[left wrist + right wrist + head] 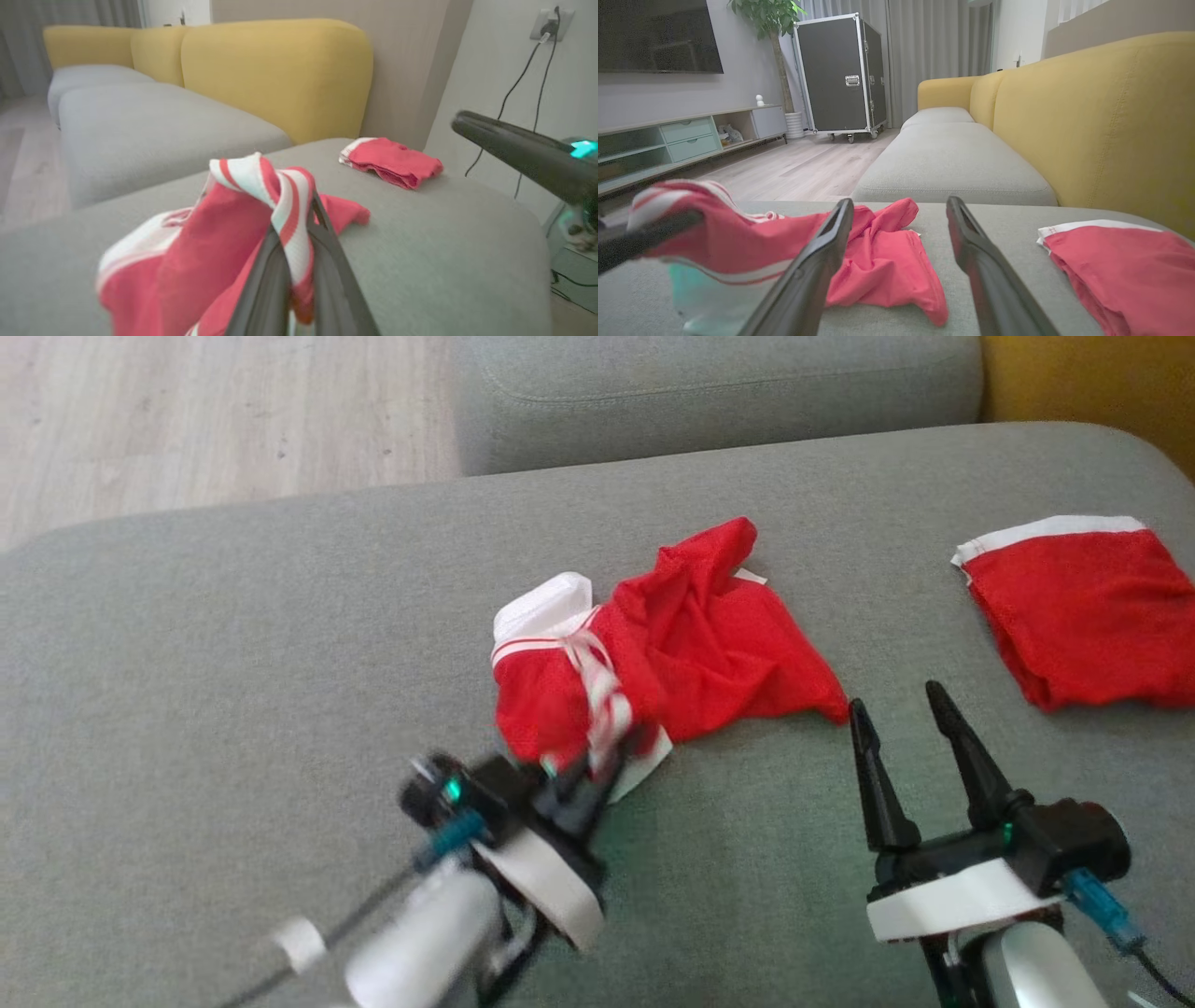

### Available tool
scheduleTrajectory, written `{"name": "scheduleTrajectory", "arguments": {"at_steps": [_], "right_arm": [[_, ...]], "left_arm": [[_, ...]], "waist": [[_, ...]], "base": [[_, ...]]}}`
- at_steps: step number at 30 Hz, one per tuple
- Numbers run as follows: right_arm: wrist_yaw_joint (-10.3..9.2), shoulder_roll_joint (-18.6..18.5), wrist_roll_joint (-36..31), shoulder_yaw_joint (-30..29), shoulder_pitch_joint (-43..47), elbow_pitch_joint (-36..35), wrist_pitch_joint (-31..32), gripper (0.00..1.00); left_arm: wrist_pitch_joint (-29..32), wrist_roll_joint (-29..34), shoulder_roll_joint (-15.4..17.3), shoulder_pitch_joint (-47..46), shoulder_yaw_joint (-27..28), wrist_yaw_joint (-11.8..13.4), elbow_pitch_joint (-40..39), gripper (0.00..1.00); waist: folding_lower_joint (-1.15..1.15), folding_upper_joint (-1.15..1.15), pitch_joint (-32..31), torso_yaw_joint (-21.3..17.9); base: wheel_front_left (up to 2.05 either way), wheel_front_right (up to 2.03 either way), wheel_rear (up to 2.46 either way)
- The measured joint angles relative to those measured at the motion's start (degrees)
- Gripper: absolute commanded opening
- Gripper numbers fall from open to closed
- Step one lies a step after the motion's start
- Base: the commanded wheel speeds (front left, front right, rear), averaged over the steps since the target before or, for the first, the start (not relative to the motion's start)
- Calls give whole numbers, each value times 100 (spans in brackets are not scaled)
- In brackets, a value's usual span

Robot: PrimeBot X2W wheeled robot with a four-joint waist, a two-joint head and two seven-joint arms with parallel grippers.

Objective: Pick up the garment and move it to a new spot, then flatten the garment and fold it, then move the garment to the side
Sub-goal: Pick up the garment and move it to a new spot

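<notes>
On grey cushion [233,644], left gripper [588,770] clamped on red garment [691,644]; right gripper [896,698] spread wide, empty; yellow backrest [1111,116] behind.

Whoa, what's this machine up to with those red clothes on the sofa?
A two-armed robot is handling laundry on a grey fabric sofa cushion. Its left hand is pinched shut on the white striped trim of a crumpled red garment, holding that edge up a little. Its right hand hangs open just beside the garment, holding nothing. A second red cloth with a white band lies off to the right, apart from both hands.
</notes>
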Motion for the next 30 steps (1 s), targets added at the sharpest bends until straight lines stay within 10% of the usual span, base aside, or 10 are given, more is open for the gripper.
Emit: {"name": "scheduleTrajectory", "arguments": {"at_steps": [1,2,3,30], "right_arm": [[0,9,4,14,1,42,0,100],[0,13,10,26,1,89,0,100],[0,14,40,41,7,157,0,100],[0,93,337,-319,861,512,0,100]], "left_arm": [[0,29,-116,133,-26,1,69,20],[0,52,-182,260,-18,20,113,96],[0,58,-234,400,34,26,143,100],[-16,1229,-267,4007,3630,916,-2751,100]], "waist": [[0,0,-11,21],[0,0,-31,35],[0,0,-60,47],[-1,0,-874,869]], "base": [[0,0,0],[0,0,0],[0,0,0],[0,0,0]]}}
